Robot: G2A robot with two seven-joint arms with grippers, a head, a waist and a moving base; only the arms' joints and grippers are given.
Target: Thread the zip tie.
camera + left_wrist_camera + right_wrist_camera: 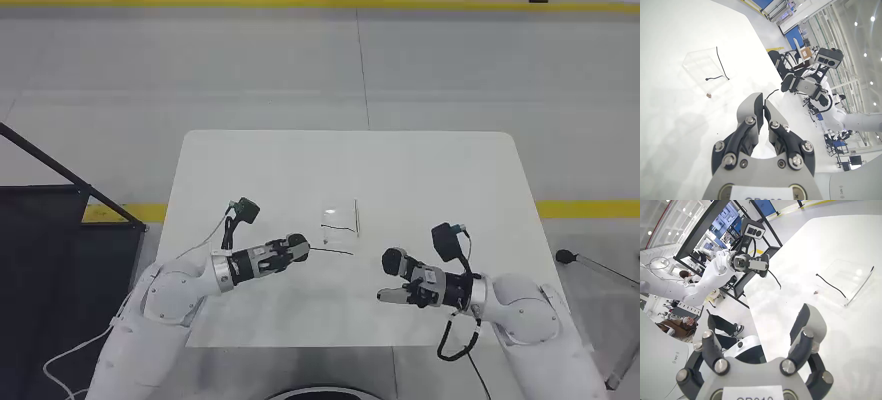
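White tabletop (300,180) with rounded corners, seen from above, my two arms coming in from its 6 o'clock edge. My left claw (763,103) sits just off the tabletop's centre toward 9 o'clock. It is clenched on a thin black zip tie (772,92). The pads pinch one end, and the free length sticks out past the fingertips, curving through the air toward 3 o'clock. My right claw (392,279) hangs near 5 o'clock of the centre, spread wide with nothing between its fingers, well apart from the tie's free tip. Between the two claws, a little toward 12 o'clock, lies a flat clear plastic tray (696,62). Two more black ties rest on it, one along one edge and one across it, its small head on the clear surface.

By my judgement the task is at an early stage. One tie is in my grip, but it is an open strand: no loop is formed and no tail has entered a head. What is left is for the right claw to take the loose end and feed it through the locking head. My pads hide which end I am pinching. Smallest of all, a brownish speck (708,95) lies on the tabletop just beside the tray.
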